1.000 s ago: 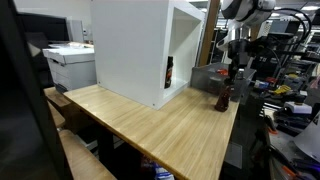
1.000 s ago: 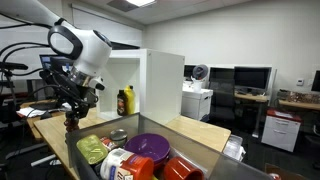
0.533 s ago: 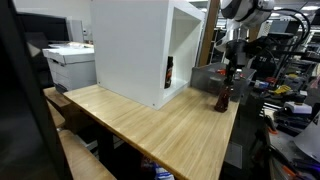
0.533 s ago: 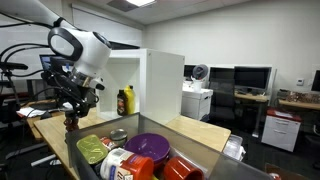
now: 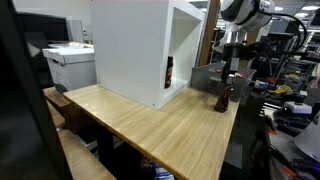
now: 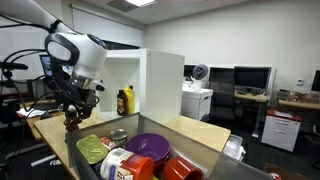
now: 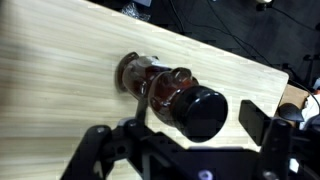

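One small dark bottle (image 5: pixel 222 98) is what the gripper (image 5: pixel 232 72) is nearest to. It stands upright on the wooden table (image 5: pixel 150 125), towards the right-hand end in an exterior view. From the left in that view, a white storage box (image 5: pixel 68 62) sits behind the table's far corner. Next, a tall white cabinet (image 5: pixel 130 50) stands on the tabletop with its open side facing right and a dark flask (image 5: pixel 169 72) on its floor. The small dark bottle comes after that, out in the open and well apart from the cabinet, with the gripper hanging just above its cap.

In an exterior view taken from another side, the robot arm (image 6: pixel 78 48) curves down at the left. The gripper (image 6: pixel 75 100) is directly over the small dark bottle (image 6: pixel 70 120). Further right the cabinet (image 6: pixel 160 80) shows a yellow container (image 6: pixel 129 100) beside the flask. A grey bin (image 6: pixel 215 145) fills the foreground (its contents are a green lump (image 6: pixel 92 150), a can (image 6: pixel 118 135), a purple bowl (image 6: pixel 150 145) and a red cup (image 6: pixel 180 168)).

In the wrist view the bottle (image 7: pixel 165 88) is seen from above on the pale wood, its black cap (image 7: pixel 205 112) towards the camera. The fingers (image 7: pixel 255 120) are spread wide, one on each side of it. Neither touches the glass, and nothing is gripped.
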Robot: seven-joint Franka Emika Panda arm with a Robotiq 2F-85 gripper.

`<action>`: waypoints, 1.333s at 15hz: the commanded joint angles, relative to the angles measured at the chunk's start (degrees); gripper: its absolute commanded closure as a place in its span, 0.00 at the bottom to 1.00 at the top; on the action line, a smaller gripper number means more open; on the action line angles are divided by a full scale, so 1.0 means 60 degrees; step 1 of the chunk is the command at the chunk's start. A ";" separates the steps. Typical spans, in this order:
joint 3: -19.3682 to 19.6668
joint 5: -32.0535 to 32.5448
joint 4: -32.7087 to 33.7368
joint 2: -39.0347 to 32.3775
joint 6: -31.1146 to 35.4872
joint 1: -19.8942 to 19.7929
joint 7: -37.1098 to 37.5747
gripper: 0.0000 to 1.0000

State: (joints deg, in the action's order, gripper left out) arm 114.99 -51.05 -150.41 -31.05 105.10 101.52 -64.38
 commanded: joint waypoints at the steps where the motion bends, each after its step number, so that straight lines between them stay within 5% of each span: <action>1: -0.0146 -0.0456 -0.0386 -0.1118 0.0217 0.0382 0.0450 0.35; 5: -0.0173 -0.0347 -0.0391 -0.1126 0.0378 0.0535 0.0915 0.58; 7: -0.0172 -0.0301 -0.0365 -0.1112 0.0414 0.0588 0.1124 0.27; 8: -0.0171 -0.0275 -0.0342 -0.1098 0.0483 0.0664 0.1241 0.61; 20: -0.0312 -0.0177 0.0240 -0.0813 0.0944 0.1125 0.1772 0.67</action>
State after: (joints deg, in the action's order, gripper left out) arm 114.22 -51.25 -149.53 -30.92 110.56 106.96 -56.14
